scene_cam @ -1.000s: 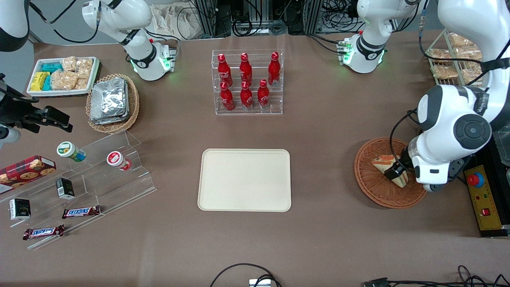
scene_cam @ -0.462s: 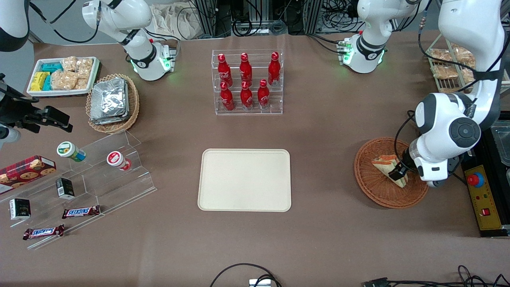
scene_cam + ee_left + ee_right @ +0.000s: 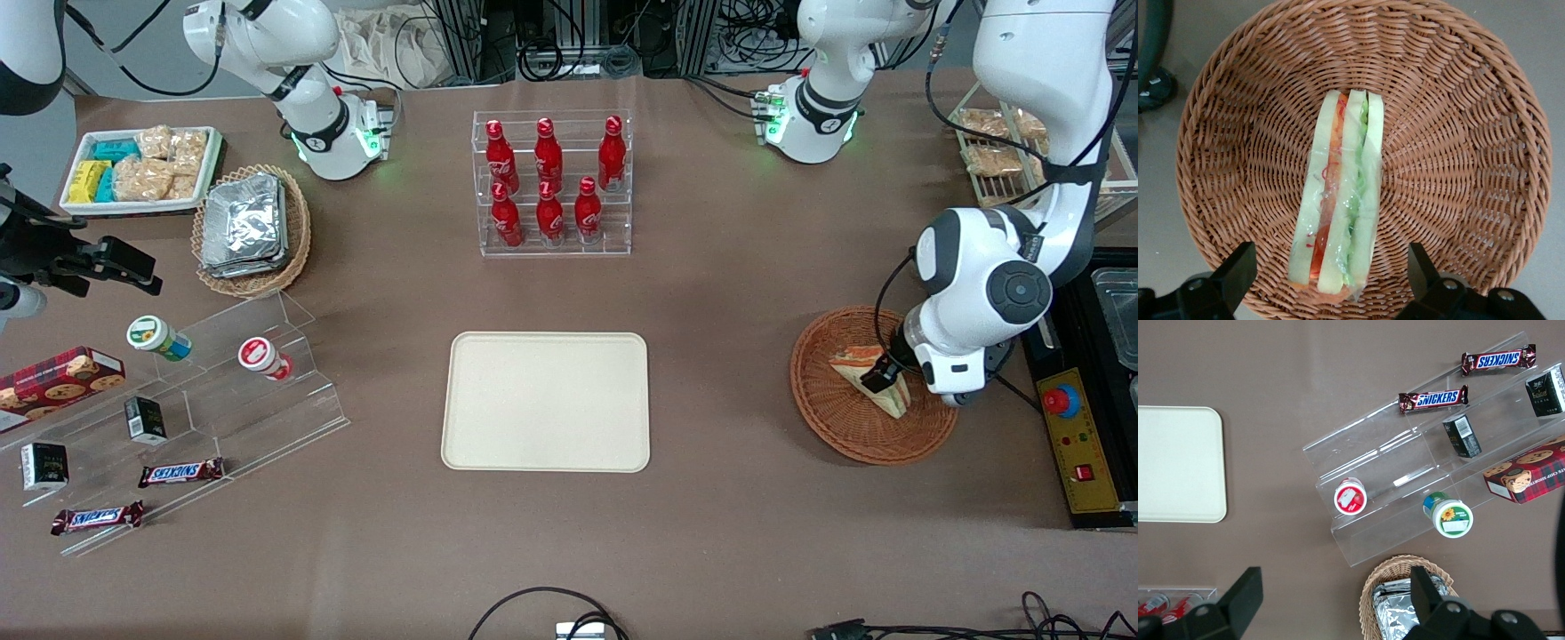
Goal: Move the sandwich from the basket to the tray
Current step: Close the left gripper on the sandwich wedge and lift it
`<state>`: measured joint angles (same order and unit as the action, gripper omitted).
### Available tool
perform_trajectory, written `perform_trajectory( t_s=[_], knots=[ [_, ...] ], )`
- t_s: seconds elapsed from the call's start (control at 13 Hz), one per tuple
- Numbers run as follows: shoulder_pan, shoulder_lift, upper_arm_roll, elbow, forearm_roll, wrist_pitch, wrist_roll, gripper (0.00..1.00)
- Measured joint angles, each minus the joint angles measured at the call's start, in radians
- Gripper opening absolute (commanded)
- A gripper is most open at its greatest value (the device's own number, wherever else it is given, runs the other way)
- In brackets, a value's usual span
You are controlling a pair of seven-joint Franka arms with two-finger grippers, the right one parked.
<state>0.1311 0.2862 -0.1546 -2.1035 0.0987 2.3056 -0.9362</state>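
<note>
Sandwich (image 3: 1338, 213) lying in basket (image 3: 1458, 100), not gripped. Gripper (image 3: 1331, 273) directly above it, fingers (image 3: 1238, 267) spread wide either side, no contact. Tray (image 3: 546, 401) well apart.

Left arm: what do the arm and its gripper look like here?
The left arm has glossy white shells, a round dark grey joint cap and a black cable looping beside its wrist. Its gripper, over the basket, has black fingers with angular tips.
</note>
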Motion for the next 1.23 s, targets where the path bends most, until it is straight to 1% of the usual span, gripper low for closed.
perform_trajectory(
  t_s=[0.08, 0.15, 0.31, 0.38, 0.69, 0.85, 1.0, 1.23],
  knots=[
    [0.001, 0.002, 0.000, -0.004, 0.000, 0.005, -0.001, 0.94],
    [0.001, 0.008, 0.000, -0.006, 0.000, 0.008, -0.002, 0.77],
    [0.001, 0.025, 0.000, -0.008, 0.000, 0.012, -0.003, 0.07],
    [0.001, 0.031, 0.000, -0.008, 0.000, 0.016, -0.003, 0.00],
    [0.001, 0.033, 0.000, -0.001, 0.000, 0.017, 0.008, 0.00],
    [0.001, 0.024, -0.002, 0.026, 0.001, -0.022, 0.039, 0.00],
    [0.001, 0.014, -0.007, 0.113, 0.001, -0.164, 0.100, 0.00],
    [-0.028, 0.011, -0.020, 0.301, 0.000, -0.384, 0.146, 0.00]
  ],
)
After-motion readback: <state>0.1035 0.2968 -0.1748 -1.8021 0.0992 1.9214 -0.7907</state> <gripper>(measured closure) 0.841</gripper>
